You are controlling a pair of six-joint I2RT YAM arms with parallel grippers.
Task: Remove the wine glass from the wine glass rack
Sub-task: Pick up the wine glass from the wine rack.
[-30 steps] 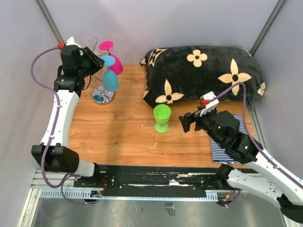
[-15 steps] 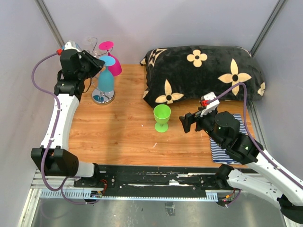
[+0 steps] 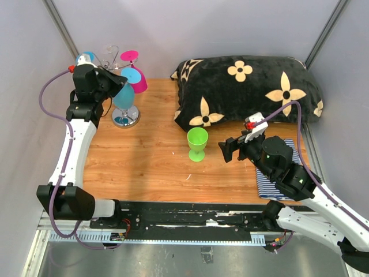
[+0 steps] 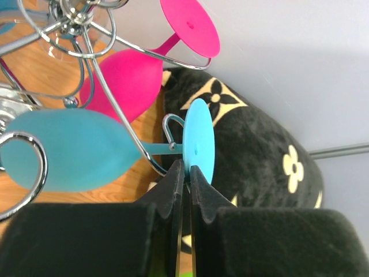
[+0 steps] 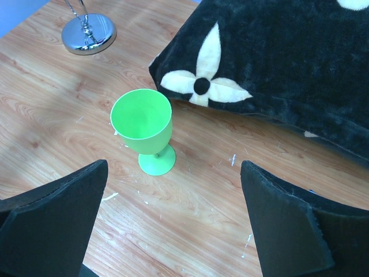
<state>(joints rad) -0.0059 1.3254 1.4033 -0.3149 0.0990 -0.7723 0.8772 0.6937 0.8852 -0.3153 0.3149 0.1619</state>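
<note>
The wine glass rack [image 3: 125, 117] is a silver wire stand at the back left, with its hook arms [image 4: 75, 23] close in the left wrist view. A blue wine glass [image 4: 69, 150] hangs upside down from one hook, with its stem in the wire. My left gripper [image 4: 187, 168] is shut on the rim of the blue glass's round foot [image 4: 199, 144]. From above, the left gripper [image 3: 118, 81] is beside the blue glass [image 3: 123, 95]. A pink wine glass [image 4: 124, 78] hangs behind it. My right gripper [image 5: 173, 167] is open above the table, holding nothing.
A green goblet [image 3: 197, 142] stands upright mid-table, just ahead of the right gripper [image 3: 226, 150]. A black pillow with cream flowers [image 3: 248, 92] fills the back right. A striped cloth [image 3: 266, 182] lies under the right arm. Grey walls stand close behind the rack.
My left gripper has closed onto the blue glass's foot and shifted slightly to the front and left, and the blue glass has swung with it. The right arm has not moved.
</note>
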